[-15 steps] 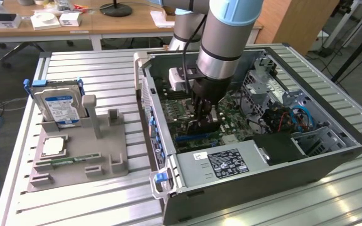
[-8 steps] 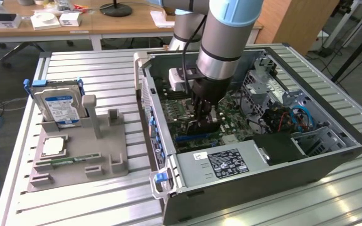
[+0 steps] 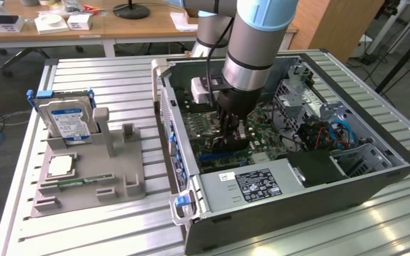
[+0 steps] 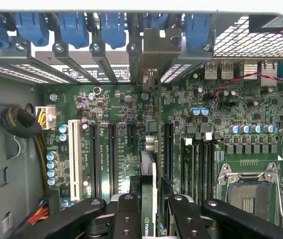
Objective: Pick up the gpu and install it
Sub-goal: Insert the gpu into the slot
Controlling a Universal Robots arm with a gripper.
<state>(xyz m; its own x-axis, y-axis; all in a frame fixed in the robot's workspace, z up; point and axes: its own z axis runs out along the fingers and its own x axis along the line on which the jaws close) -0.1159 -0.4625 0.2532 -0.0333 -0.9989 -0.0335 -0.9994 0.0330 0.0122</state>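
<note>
The card (image 4: pixel 151 199) was held edge-on in the clenched end effector (image 4: pixel 150 211) at frame centre, over the motherboard (image 4: pixel 191 134). Installation was judged underway; seating called for exact alignment with a slot (image 4: pixel 167 149).

My exterior cam sits high, off the desk (image 3: pixel 91 80), looking down at an angle on the whole open PC case (image 3: pixel 290 208) w/ the arm (image 3: pixel 258 37) reaching in. My wrist cam rides just above the hand (image 4: pixel 153 219), close in, facing the motherboard (image 4: pixel 131 107). Both views share the motherboard & its slots.
</note>
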